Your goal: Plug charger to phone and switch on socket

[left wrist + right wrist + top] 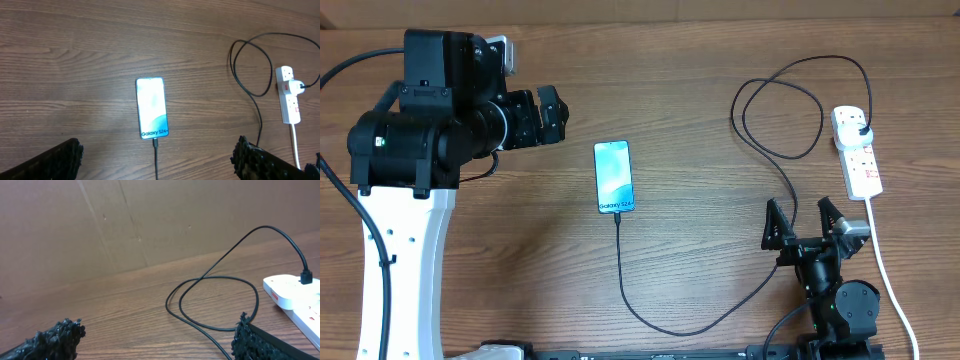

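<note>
**Wood-grain counter (700,80) with phone, charger and socket laid out; both hands open and empty.**

Phone (614,177) lies flat near the counter's centre, screen up and lit, reading "Galaxy S24". The charger (618,250) meets the phone's lower edge with its connector tip. Its cable runs toward the near edge, curves right, rises past the right hand (798,210), loops once and ends in a black plug seated in a white adapter on the socket (857,155). The socket lies flat at the counter's right side; its switch position cannot be told. Left hand (558,115) hovers left of the phone, fingers spread wide, gripping nothing. Right hand sits near the front edge, left of the socket, fingers spread apart, gripping nothing.
</note>
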